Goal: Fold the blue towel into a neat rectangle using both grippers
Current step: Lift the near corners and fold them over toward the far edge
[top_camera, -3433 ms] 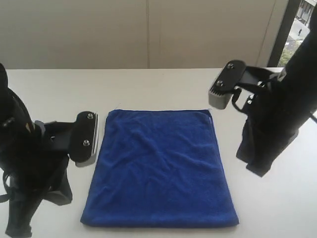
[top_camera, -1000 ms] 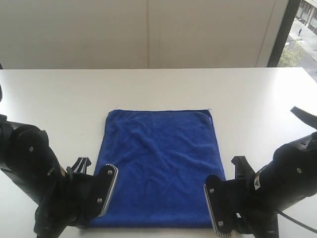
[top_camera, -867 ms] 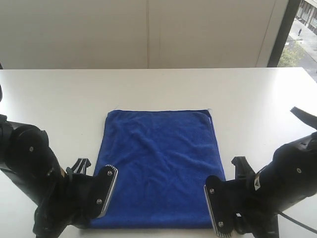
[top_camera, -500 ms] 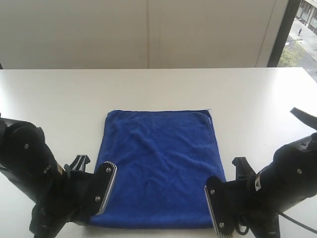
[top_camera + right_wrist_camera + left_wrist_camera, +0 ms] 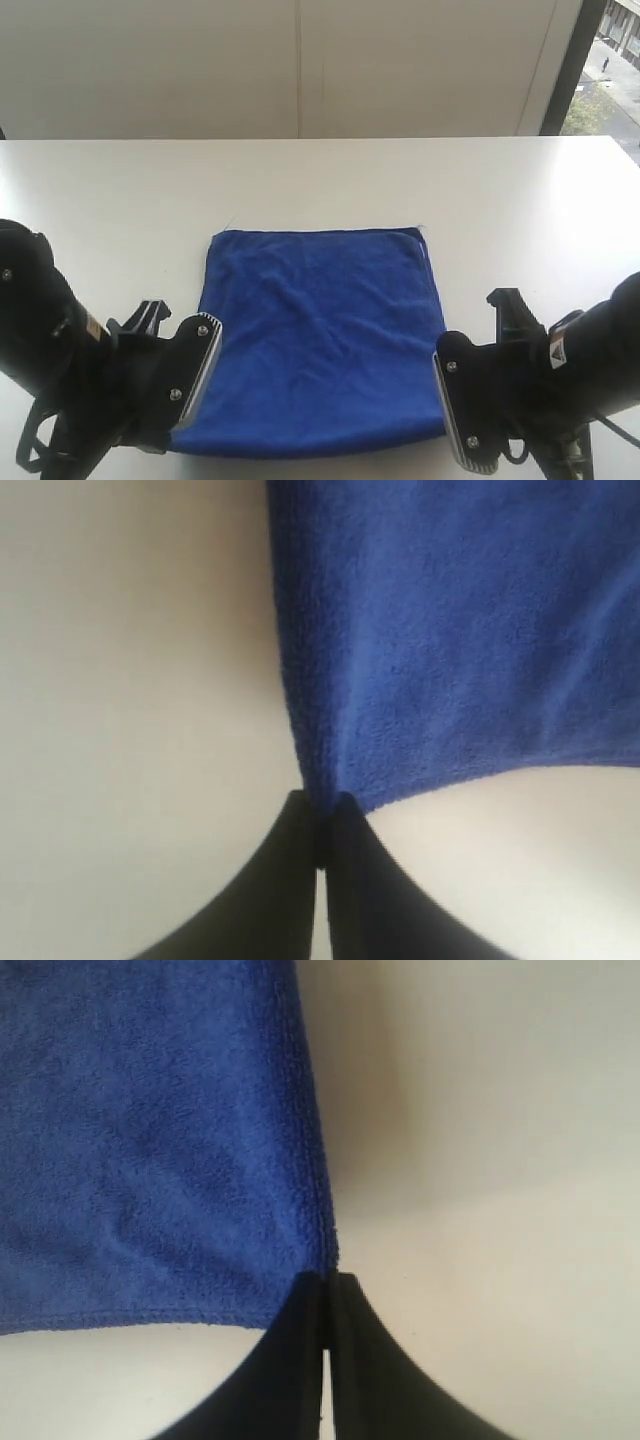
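Beyond far towel [image 5: 320, 330] edge, open table [image 5: 320, 180]

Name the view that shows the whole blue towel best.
The exterior view: the blue towel shows nearly whole, spread over the white table. The left wrist view shows only the corner pinched by the left gripper; the right wrist view, the right gripper's corner.

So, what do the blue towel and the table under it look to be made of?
The blue towel looks like soft pile cloth, probably microfibre: the wrist views show a fuzzy, matte nap and what seems a bound edge. The table looks like a smooth, hard, off-white top, perhaps laminate or painted board: it is even in tone with no grain, so the exact material stays open.
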